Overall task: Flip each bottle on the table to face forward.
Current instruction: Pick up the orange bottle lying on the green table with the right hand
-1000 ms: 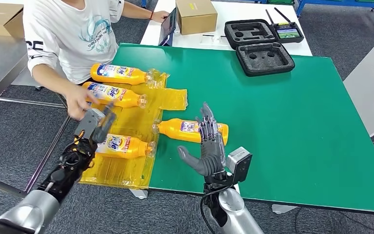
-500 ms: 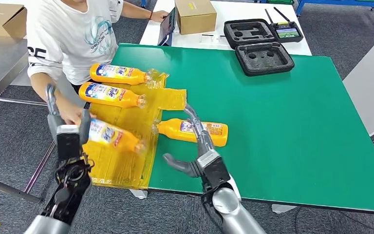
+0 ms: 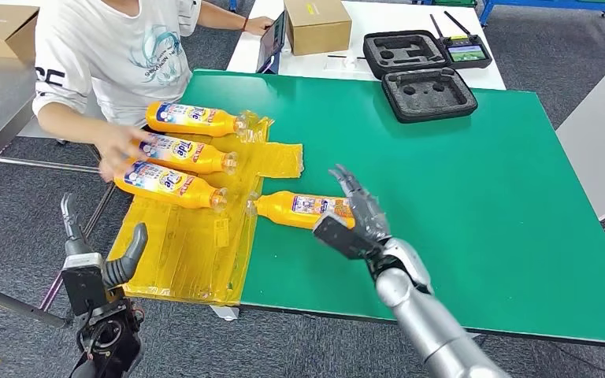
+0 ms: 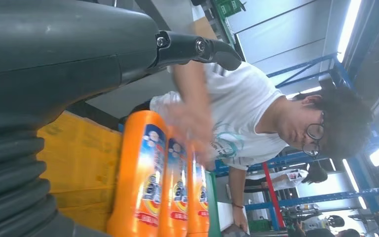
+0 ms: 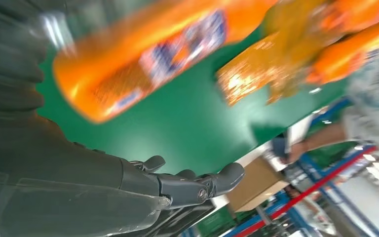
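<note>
Green table (image 3: pixel 473 205): three bottles lie on the yellow sheet (image 3: pixel 189 252), where the person's hand (image 3: pixel 118 150) now resets them. The left hand (image 3: pixel 98 260) has released its bottle (image 3: pixel 169 185) and hangs empty, fingers apart. The right hand (image 3: pixel 354 216), fingers spread, is still well above the fourth bottle (image 3: pixel 303 209), next to flip.

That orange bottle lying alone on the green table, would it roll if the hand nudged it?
Probably: the orange bottle lies on its side on the smooth green table, and looks rounded. It appears full, so likely hefty. Its glossy plastic may slip under the right hand.
</note>
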Tool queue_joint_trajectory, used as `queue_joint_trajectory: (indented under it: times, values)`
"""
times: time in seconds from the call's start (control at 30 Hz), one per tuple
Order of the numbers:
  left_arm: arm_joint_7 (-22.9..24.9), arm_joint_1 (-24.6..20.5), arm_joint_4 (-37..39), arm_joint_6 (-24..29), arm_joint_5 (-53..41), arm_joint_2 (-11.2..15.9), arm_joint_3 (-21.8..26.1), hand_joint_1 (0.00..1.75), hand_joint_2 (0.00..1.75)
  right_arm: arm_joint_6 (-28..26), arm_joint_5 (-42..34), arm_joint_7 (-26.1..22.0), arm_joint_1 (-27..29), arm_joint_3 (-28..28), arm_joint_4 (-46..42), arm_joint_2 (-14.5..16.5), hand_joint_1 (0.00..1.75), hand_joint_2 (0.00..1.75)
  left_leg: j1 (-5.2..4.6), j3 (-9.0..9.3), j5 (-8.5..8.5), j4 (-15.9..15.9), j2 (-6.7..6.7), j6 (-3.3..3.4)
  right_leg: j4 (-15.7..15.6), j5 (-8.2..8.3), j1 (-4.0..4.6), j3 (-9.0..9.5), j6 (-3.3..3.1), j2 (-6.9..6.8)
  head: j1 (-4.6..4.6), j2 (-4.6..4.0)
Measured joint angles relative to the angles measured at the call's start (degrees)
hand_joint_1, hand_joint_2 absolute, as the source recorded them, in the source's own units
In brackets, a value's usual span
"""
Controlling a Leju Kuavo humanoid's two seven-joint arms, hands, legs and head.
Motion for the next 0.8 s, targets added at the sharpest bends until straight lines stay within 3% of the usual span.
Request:
queue_joint_trajectory:
  times: [0.27, 0.57, 0.8]
  values:
    - [-0.07, 2.02, -1.94, -0.73, -0.52, -0.27, 1.03, 0.0, 1.75, 0.85, 1.72, 1.09, -4.75, -0.68, 7.53, -0.82, 0.0, 1.75, 0.01, -0.01, 0.0, 0.0, 0.0, 0.0, 0.01, 0.0, 0.01, -0.02, 0.0, 0.0, 0.0, 0.01]
    - [-0.07, 1.93, -0.8, -3.55, -0.06, -0.74, 1.16, 0.0, 1.75, 6.96, 3.98, 2.29, -13.03, 0.35, 19.23, -0.57, 0.0, 1.75, 0.0, -0.02, 0.02, 0.01, -0.02, 0.01, 0.0, 0.01, 0.0, -0.01, 0.01, -0.01, 0.01, 0.01]
    - [-0.05, -0.11, 2.1, -4.77, 0.53, -1.26, 0.98, 0.0, 1.75, 11.29, 4.18, 3.45, -16.29, 2.0, 26.42, 0.87, 0.0, 1.75, 0.01, -0.02, 0.02, 0.01, -0.01, 0.01, 0.01, 0.01, 0.01, -0.03, 0.01, 0.0, 0.0, 0.01]
